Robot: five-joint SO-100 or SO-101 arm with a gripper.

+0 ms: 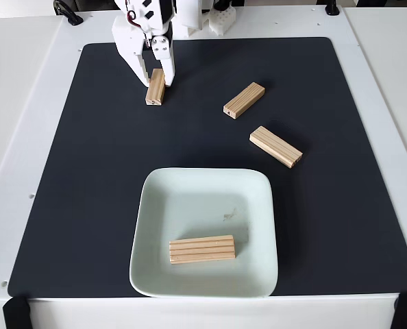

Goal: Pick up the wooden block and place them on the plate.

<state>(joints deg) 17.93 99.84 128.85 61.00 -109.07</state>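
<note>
Covering the white table, a black mat under bright light.

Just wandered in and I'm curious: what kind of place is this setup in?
Probably a hobby or lab robotics workbench: a white table with a black mat, a small white robot arm's gripper, and practice wooden blocks.
</note>
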